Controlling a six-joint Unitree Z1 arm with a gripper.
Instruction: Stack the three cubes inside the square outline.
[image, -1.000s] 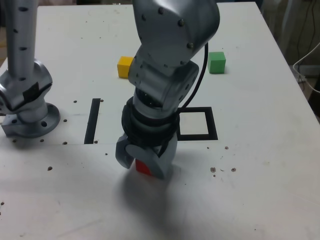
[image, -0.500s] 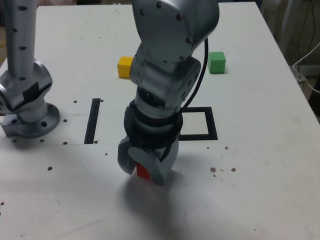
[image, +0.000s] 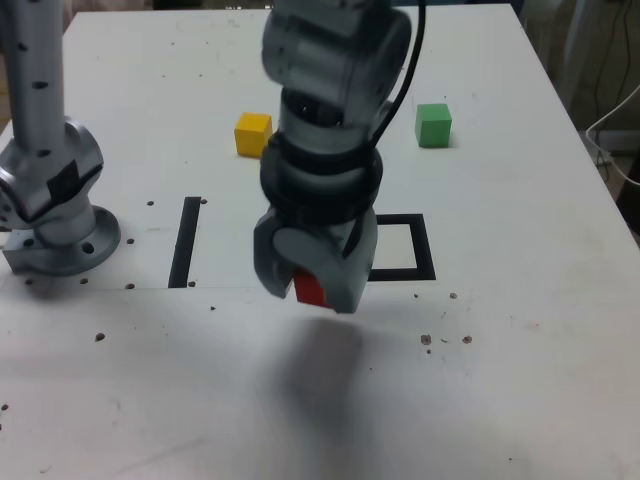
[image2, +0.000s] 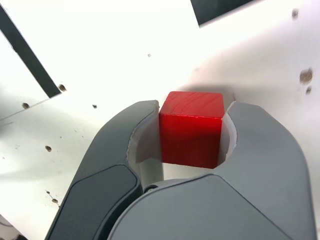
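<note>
Hanging above the bench (image: 180, 400), red cube (image: 309, 289) | end effector (image2: 187, 140) pinching it between both jaws | square outline (image: 428, 247) partly hidden behind the arm (image: 322, 130) | yellow cube (image: 253, 135) and green cube (image: 433, 126) resting apart on the bench | black strip (image: 185, 242) lies toward the exterior view's left

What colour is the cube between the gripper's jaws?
Red; the cube shows best in the wrist view.
</note>
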